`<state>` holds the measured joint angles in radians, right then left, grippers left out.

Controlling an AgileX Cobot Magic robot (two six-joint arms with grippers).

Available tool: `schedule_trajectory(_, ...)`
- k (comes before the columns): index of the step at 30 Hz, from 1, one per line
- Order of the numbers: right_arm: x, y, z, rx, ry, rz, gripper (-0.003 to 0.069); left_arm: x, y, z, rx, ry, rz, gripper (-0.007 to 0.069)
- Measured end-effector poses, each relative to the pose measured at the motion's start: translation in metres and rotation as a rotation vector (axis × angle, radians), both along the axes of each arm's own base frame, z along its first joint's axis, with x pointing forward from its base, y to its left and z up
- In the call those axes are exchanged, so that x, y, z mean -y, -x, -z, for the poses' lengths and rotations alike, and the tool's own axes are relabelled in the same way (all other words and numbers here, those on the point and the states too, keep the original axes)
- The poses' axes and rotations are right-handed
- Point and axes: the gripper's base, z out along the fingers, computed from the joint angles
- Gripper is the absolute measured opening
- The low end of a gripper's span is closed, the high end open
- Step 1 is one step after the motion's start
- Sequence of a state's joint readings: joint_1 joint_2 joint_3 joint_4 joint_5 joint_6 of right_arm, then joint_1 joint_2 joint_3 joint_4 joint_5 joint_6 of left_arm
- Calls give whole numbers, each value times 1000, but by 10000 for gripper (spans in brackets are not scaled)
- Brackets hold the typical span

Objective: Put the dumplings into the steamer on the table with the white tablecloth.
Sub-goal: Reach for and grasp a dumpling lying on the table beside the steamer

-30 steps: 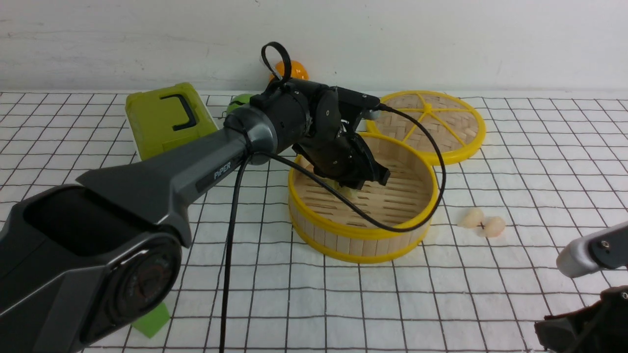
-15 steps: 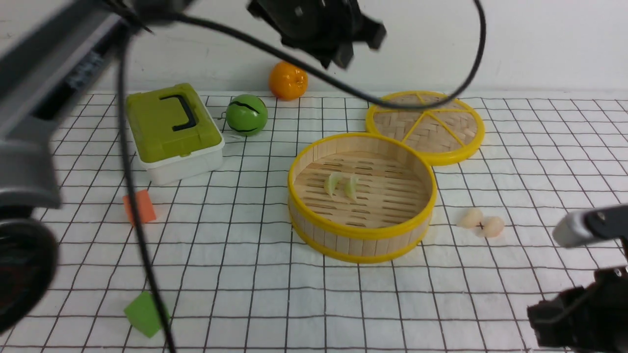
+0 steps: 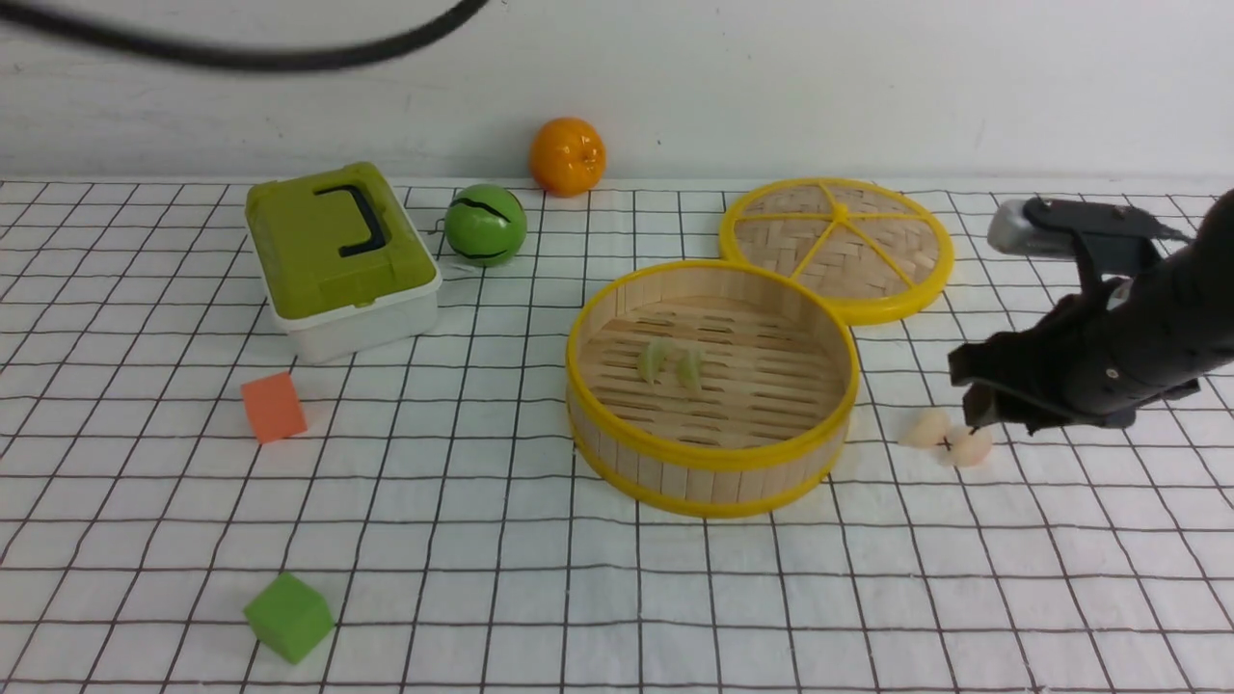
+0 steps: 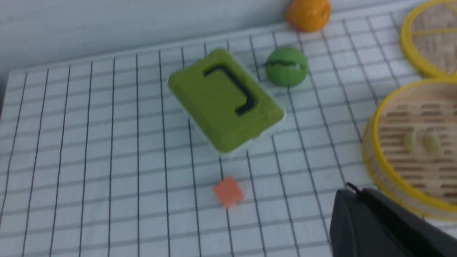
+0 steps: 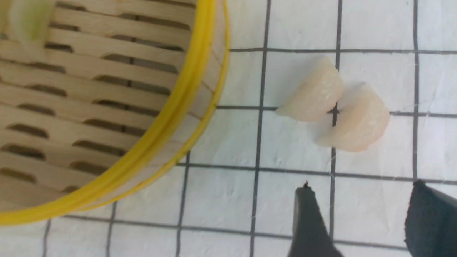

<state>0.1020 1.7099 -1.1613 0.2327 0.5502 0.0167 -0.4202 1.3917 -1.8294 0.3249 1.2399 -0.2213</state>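
Note:
The steamer [image 3: 709,453] stands mid-table on the white grid tablecloth [image 3: 540,578]. Two pale green dumplings [image 3: 672,364] lie side by side on its slatted floor; they also show in the left wrist view [image 4: 420,141]. Two whitish-pink dumplings [image 3: 948,439] lie touching on the cloth just right of the steamer. My right gripper [image 3: 974,397] is open and empty, right beside them. In the right wrist view the pink dumplings [image 5: 335,107] lie just ahead of the right gripper [image 5: 361,187]. My left gripper [image 4: 357,194] looks shut and empty, high above the cloth left of the steamer [image 4: 369,153].
The flat woven lid [image 3: 837,246] lies behind the steamer. A green lidded box [image 3: 337,255], a green ball [image 3: 485,225] and an orange [image 3: 567,156] are at the back left. An orange cube [image 3: 274,407] and a green cube [image 3: 288,617] lie at the left front.
My left arm rose out of the steamer and left the front view, leaving the two green dumplings inside. My right arm moved from the bottom right corner to the pink dumplings.

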Motion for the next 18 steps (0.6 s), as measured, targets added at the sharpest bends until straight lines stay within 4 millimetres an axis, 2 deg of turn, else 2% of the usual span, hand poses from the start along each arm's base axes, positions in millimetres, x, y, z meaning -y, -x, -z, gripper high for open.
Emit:
schedule_trajectory(1, 1, -6, 8, -16, 2, 6, 365, -9, 16, 4, -11, 8, -8, -13)
schedule_trajectory(2, 4, -17, 19, -29, 4, 17, 356, -20, 39, 21, -54, 21, -19, -13)
schedule_trajectory(4, 8, -28, 31, -47, 4, 34, 337, -27, 64, 43, -76, 51, -8, -13)
schedule_trajectory(5, 9, -28, 31, -45, 4, 35, 335, -27, 65, 51, -89, 53, -4, -13)
schedule_trajectory(7, 13, -40, 45, -70, -1, 55, 315, -33, 95, 84, -75, 119, 37, -13)
schedule_trajectory(8, 13, -40, 46, -70, -1, 57, 314, -32, 96, 91, -82, 128, 41, -13)
schedule_trajectory(10, 13, -47, 56, -69, -3, 67, 308, -35, 110, 125, -87, 169, 60, -13)
schedule_trajectory(11, 13, -49, 59, -72, -8, 72, 307, -35, 113, 133, -87, 173, 63, -13)
schedule_trajectory(12, 13, -51, 63, -67, -17, 82, 307, -37, 118, 154, -125, 159, 61, -13)
schedule_trajectory(13, 13, -51, 65, -71, -18, 83, 307, -37, 118, 157, -132, 156, 60, -13)
schedule_trajectory(14, 12, -53, 65, -62, -30, 94, 305, -39, 122, 179, -184, 133, 53, -13)
schedule_trajectory(15, 12, -53, 65, -59, -30, 94, 304, -39, 122, 181, -190, 129, 53, -13)
schedule_trajectory(16, 12, -54, 66, -59, -37, 101, 293, -41, 125, 201, -237, 110, 47, -13)
schedule_trajectory(17, 12, -54, 66, -59, -37, 101, 290, -41, 125, 202, -241, 108, 47, -13)
schedule_trajectory(18, 12, -54, 66, -58, -38, 102, 255, -41, 127, 214, -264, 100, 47, -13)
